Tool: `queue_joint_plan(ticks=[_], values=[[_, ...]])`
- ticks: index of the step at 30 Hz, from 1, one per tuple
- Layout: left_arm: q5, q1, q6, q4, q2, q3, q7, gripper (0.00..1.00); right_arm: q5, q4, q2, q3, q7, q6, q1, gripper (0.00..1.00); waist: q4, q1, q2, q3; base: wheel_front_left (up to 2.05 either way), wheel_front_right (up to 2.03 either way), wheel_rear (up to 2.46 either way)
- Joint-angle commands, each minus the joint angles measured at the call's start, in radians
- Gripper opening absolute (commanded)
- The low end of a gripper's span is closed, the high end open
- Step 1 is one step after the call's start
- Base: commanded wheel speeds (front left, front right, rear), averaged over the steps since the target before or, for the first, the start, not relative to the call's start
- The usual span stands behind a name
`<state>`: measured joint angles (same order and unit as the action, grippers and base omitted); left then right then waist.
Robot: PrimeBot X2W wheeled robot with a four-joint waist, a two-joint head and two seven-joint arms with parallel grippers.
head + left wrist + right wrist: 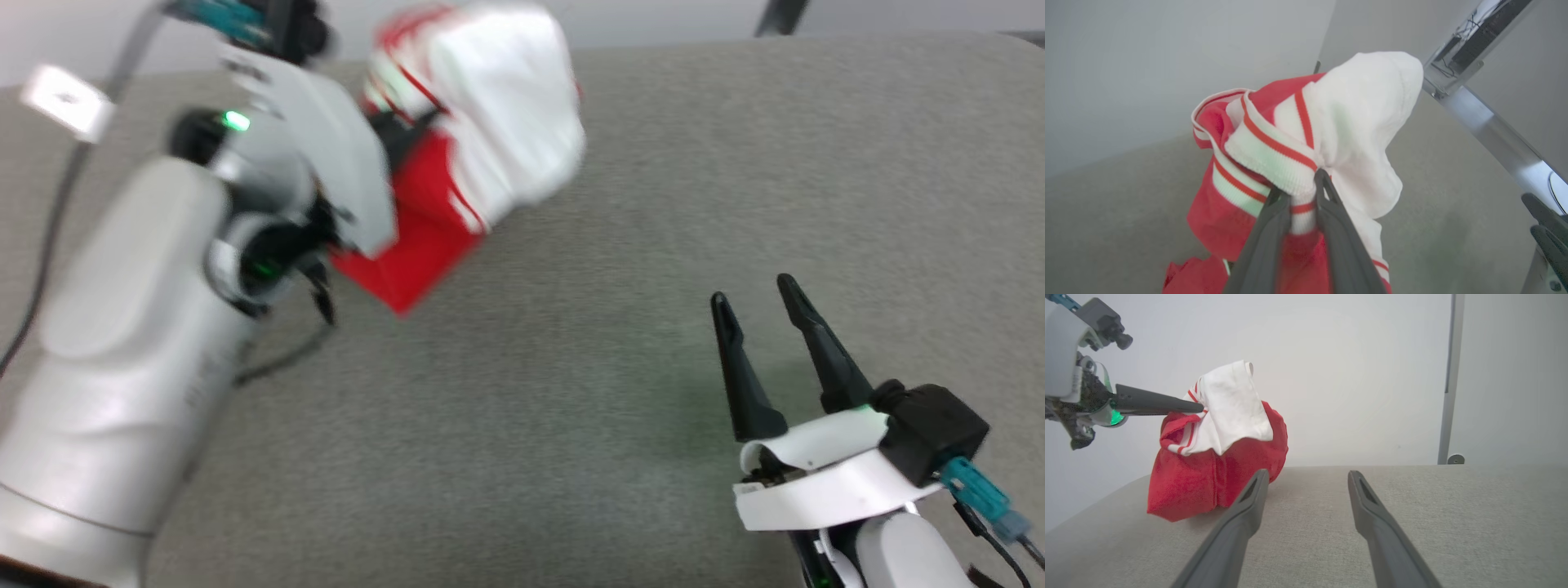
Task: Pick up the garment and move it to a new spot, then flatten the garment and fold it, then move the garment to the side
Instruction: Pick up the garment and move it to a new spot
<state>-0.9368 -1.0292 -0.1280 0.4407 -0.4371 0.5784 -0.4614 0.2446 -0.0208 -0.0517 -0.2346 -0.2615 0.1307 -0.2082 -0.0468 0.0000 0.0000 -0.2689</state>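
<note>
The garment (482, 147) is a bunched red shirt with white sleeves and white-and-red striped trim, at the top centre of the head view. My left gripper (1300, 185) is shut on its striped trim, holding it up as a hanging bundle. In the right wrist view the left gripper (1200, 409) pinches the garment (1216, 477) from the left, and the red lower end hangs down to the grey surface; whether it touches I cannot tell. My right gripper (753, 292) is open over the surface at the lower right, apart from the garment, with nothing between its fingers (1249, 506).
A grey fabric-covered surface (571, 367) spreads under both arms, wide and bare between the garment and the right gripper. A white wall stands behind it. A metal post (1447, 388) rises at the far right edge. A dark cable (49, 245) hangs by the left arm.
</note>
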Motion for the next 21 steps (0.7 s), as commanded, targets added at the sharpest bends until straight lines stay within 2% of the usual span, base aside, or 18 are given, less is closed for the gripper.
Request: queue_joint_plan(ticks=[1,7,13,21], values=[[-0.021,0.025,-0.004,-0.041,0.013,0.038,-0.043,0.00,0.019,0.012,0.002,0.017,-0.005,0.000,0.018,1.00,-0.064,0.0000,0.0000,-0.021,0.00,0.00,0.00],[0.017,0.055,-0.004,-0.080,0.037,0.174,-0.123,0.00,0.054,0.034,0.002,0.056,-0.005,0.000,0.024,1.00,-0.145,0.0000,0.0000,-0.064,0.00,0.00,0.00],[0.042,0.039,-0.004,0.004,0.034,0.288,-0.171,0.00,0.092,0.048,0.002,0.054,-0.005,0.000,0.004,1.00,-0.212,0.0000,0.0000,-0.110,0.00,0.00,0.00],[0.060,0.003,-0.001,0.161,0.028,0.389,-0.131,0.00,0.128,0.048,0.002,0.042,-0.005,0.000,-0.004,1.00,-0.261,0.0000,0.0000,-0.127,0.00,0.00,0.00]])
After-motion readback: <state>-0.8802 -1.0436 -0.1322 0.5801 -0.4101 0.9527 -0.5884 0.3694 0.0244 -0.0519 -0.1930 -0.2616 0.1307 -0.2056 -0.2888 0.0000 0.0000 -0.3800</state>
